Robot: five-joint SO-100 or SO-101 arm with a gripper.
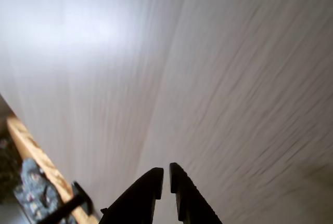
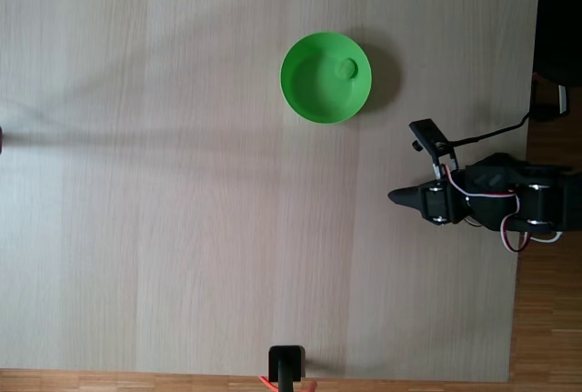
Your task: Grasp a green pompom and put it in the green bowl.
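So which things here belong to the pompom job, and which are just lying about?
Job:
- bowl
- pompom, already lying in the bowl near its rim
- gripper, jaws nearly shut, empty, over bare table

Lying about:
- black clamp at the table's bottom edge in the fixed view

One green bowl (image 2: 314, 92), one green pompom (image 2: 346, 68), one tool (image 1: 166, 174).
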